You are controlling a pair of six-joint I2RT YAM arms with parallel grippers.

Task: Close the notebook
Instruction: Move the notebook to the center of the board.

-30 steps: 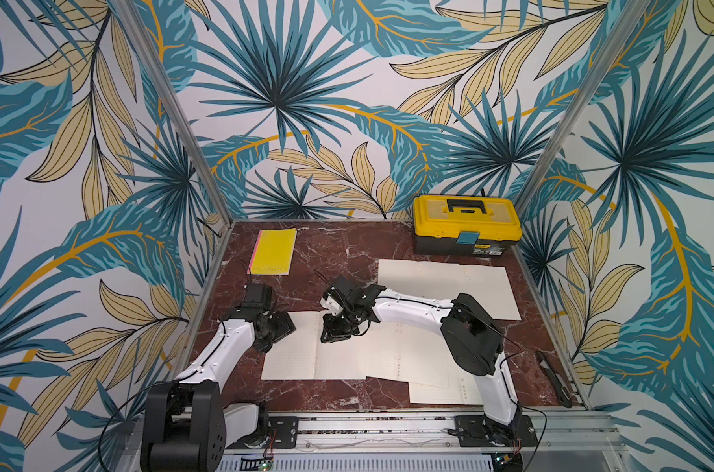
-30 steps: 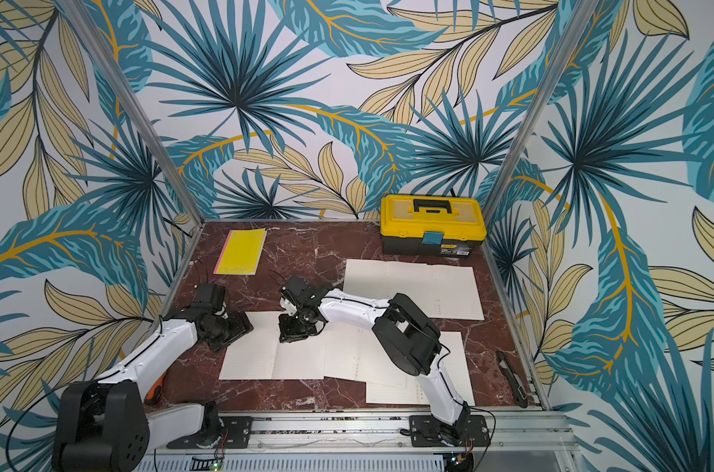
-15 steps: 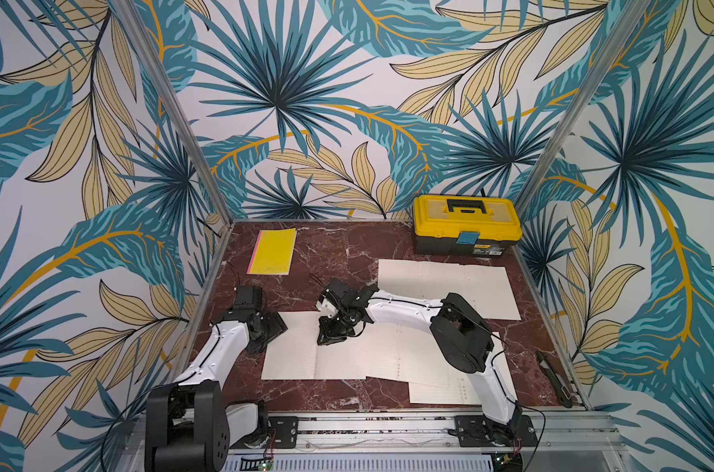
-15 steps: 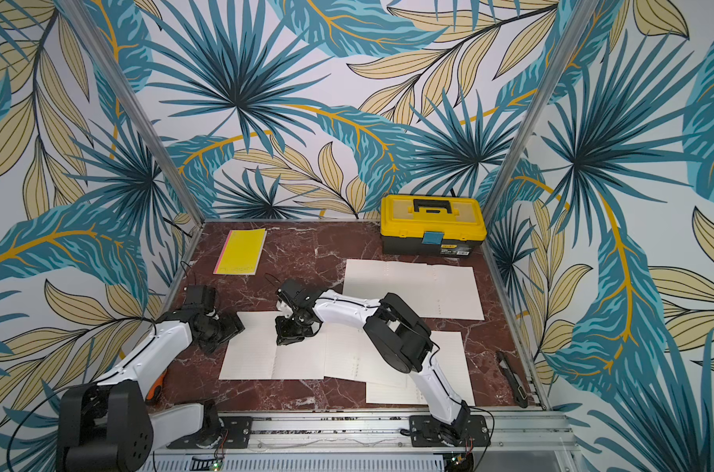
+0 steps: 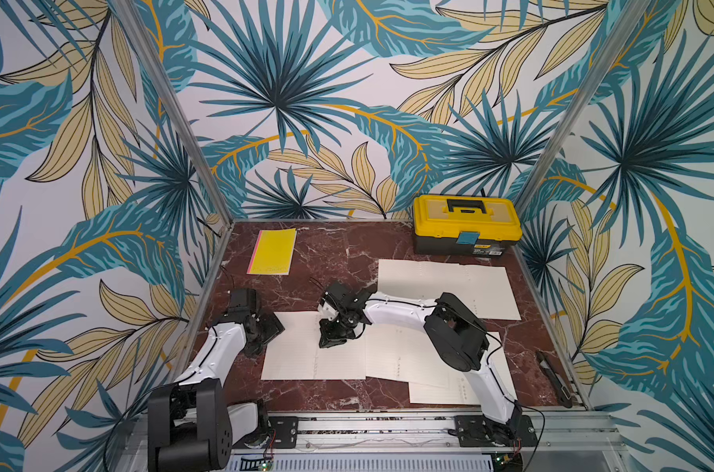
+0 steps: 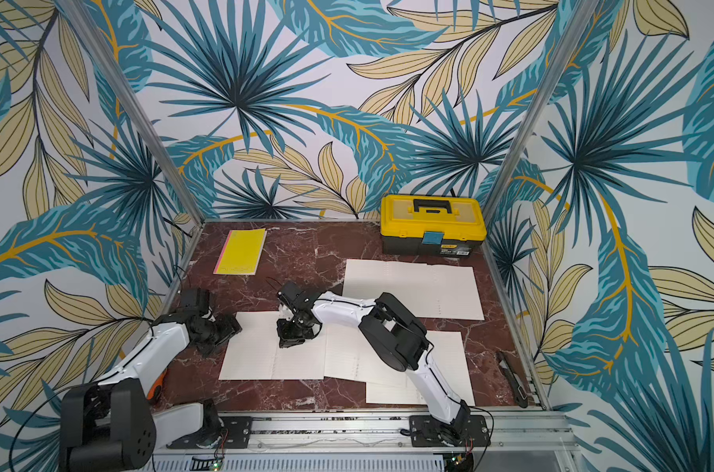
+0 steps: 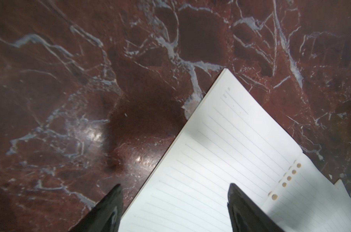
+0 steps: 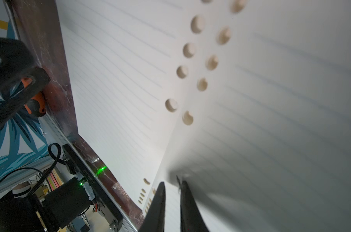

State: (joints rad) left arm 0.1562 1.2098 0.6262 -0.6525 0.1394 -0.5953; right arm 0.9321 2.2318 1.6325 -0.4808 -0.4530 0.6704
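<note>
White lined, hole-punched notebook (image 5: 312,353) lay open on the red marble counter (image 7: 70,80), its edge between the wide-open, empty left fingers (image 7: 108,209). Only the right wrist view showed the right fingers (image 8: 158,206) nearly closed by its spine; hold unclear.

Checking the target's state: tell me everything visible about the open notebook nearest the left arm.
The notebook lies open on the red marble table, on the left arm's side. Both cream pages are ruled, with round punched holes beside the centre fold. No cover shows. The open left claw straddles its outer page edge; the right claw, nearly closed, sits at the fold; whether it pinches paper is unclear. Its right page meets other loose sheets.
</note>
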